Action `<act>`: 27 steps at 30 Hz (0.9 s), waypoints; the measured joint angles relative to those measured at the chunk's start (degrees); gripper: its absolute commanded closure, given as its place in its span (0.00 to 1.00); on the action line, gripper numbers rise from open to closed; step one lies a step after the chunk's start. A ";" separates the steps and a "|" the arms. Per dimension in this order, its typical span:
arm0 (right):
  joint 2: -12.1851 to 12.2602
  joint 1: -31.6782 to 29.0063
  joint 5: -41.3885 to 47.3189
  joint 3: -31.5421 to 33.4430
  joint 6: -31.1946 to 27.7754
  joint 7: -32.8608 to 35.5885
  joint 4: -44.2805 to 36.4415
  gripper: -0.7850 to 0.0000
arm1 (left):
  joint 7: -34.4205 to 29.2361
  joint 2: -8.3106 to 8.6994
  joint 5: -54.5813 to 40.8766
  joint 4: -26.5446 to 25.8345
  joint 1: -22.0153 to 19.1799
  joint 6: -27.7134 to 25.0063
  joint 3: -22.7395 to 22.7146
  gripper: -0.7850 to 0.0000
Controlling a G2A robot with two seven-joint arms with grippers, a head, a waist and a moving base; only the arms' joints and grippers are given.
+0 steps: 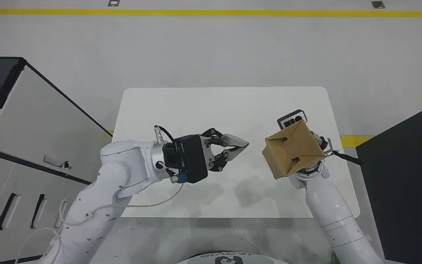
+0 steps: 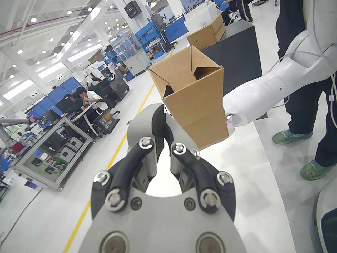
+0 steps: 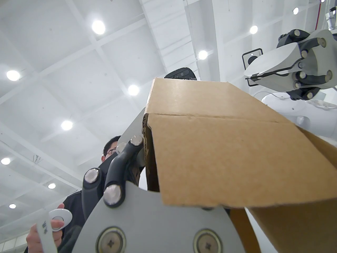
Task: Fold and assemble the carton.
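Right gripper [image 3: 146, 143] is clamped on one wall of the brown cardboard carton [image 1: 293, 150], holding it aloft ahead of the left gripper [image 1: 241, 144], whose fingers are pinched together, likely to poke flaps inward.

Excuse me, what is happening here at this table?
The right gripper holds a brown carton in the air over the right side of the white table. The flaps on its upturned end are folded inward. The left gripper, shut and empty, points at it from over the table's middle without touching.
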 measured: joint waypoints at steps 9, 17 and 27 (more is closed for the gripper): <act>-0.36 -1.07 -1.72 1.13 -0.18 -2.05 -1.57 1.00 | -0.49 0.04 0.38 -0.81 0.23 1.03 0.50 1.00; -0.74 -1.20 -2.90 1.84 -0.19 -2.10 -1.41 1.00 | -1.37 0.15 0.75 -1.02 0.11 1.12 0.58 1.00; -0.96 -1.31 -4.38 2.48 -0.74 -2.54 -1.34 1.00 | -3.54 0.31 0.73 -0.93 0.46 1.74 0.18 0.00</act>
